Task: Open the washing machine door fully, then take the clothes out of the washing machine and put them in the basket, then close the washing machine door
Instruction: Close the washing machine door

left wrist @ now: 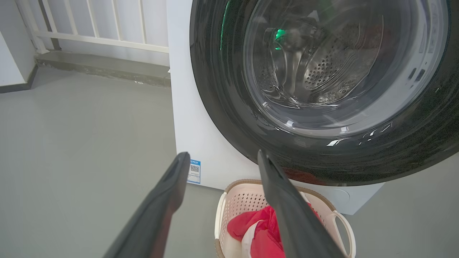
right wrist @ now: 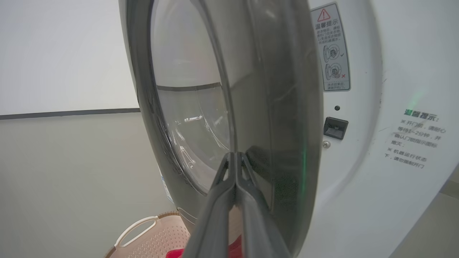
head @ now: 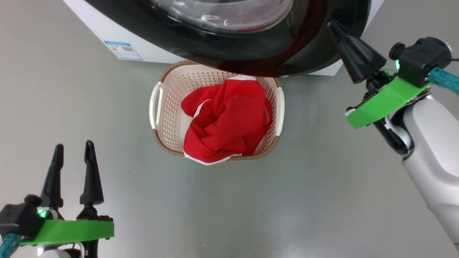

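Obs.: the clothes (head: pixel 229 122) lie bunched in the basket (head: pixel 172 118), one white-edged fold draped over the near rim. The basket stands on the floor just in front of the washing machine (head: pixel 107 25), close under the washing machine door (head: pixel 272 53). Judged: unloading is done and only the closing is left.

Right gripper (head: pixel 333 27): fingers pressed together, holding nothing. In the right wrist view the tips (right wrist: pixel 235 156) meet their own reflection on the door's glossy face, so you can take them as touching it near the free edge. Judged: shut fingers make a stiff pusher, and the far-from-hinge spot gives leverage.

Left gripper (head: pixel 74 147): fingers wide apart, empty, parked low and well clear of the basket, likely to stay out of the door's swing.

Door is not latched: the latch socket (right wrist: pixel 335 128) on the machine front is exposed, with a gap beside the door.

Unclear: the basket's far rim is hidden under the door. The drum (left wrist: pixel 322 71) is seen through curved glass only, so you cannot confirm it is empty. The machine's top is cut off.
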Controlling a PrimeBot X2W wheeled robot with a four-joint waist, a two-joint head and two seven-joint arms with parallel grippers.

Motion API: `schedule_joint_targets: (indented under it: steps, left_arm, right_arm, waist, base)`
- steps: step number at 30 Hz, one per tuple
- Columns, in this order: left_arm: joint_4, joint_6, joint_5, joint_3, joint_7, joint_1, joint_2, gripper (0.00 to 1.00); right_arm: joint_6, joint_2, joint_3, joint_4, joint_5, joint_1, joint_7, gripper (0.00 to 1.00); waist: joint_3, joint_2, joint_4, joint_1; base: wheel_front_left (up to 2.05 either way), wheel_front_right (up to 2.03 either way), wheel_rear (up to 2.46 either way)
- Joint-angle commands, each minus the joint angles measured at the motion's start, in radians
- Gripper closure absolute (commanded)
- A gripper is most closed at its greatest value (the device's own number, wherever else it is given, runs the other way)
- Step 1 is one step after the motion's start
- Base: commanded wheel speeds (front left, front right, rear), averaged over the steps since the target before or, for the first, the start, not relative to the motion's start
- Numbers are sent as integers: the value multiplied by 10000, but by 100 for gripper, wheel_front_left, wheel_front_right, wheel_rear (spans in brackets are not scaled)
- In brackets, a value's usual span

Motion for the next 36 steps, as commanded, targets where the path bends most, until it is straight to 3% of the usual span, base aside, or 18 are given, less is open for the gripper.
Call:
schedule_joint_targets:
  steps: [1, 24, 36]
  left_arm:
    - [-279, -30, 33, 308, -120, -136, 177, 0]
    - [-322, -30, 8, -77, -120, -472, 110, 0]
    - [-269, -30, 8, -70, -120, -517, 16, 0]
  right_arm:
    - [12, -116, -83, -204, -85, -127, -46, 100]
    - [12, -1095, -661, 741, -312, -2057, -46, 100]
    - [12, -1104, -1368, 1380, -478, -2506, -46, 100]
  waist:
    - [74, 0, 50, 0]
    - [1118, 0, 823, 0]
    - [1108, 0, 1032, 0]
  base:
    - [0, 0, 0]
    - [0, 0, 0]
    - [0, 0, 0]
